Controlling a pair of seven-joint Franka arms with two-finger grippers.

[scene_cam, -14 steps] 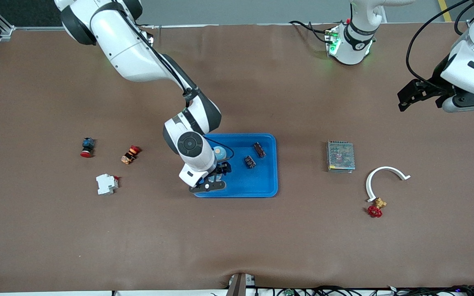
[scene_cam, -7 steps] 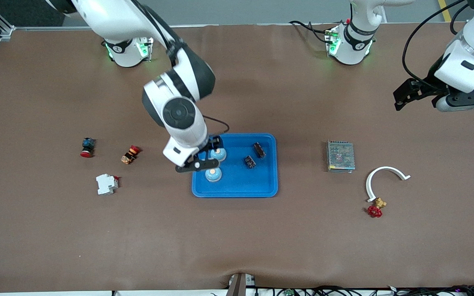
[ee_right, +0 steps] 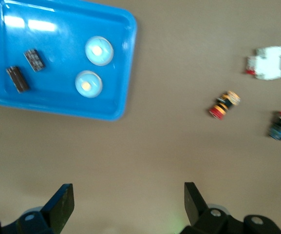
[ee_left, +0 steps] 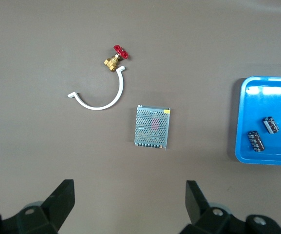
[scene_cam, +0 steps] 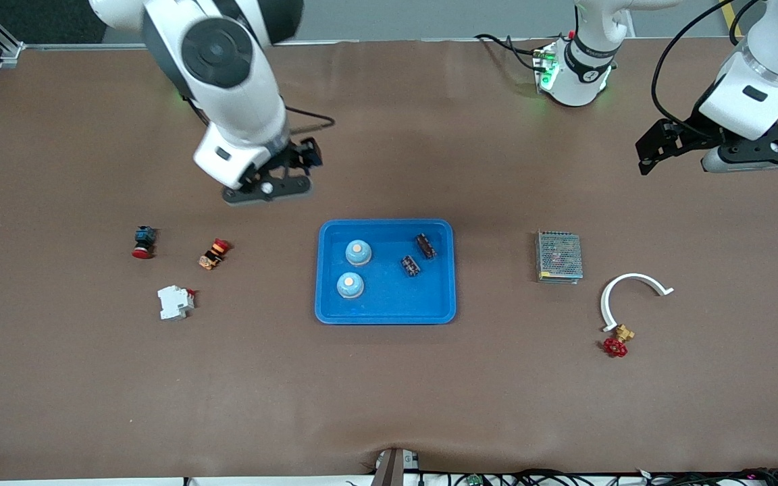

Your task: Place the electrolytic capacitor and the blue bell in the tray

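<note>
Mesh box [scene_cam: 559, 256], white clamp [scene_cam: 632, 294], red valve [scene_cam: 615, 345], breaker [scene_cam: 175, 302], two pushbuttons [scene_cam: 214, 253]

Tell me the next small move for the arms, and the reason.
Probably none beyond parking: both blue bells and both capacitors lie in the tray, and the right end effector and left end effector are open and empty.
</note>
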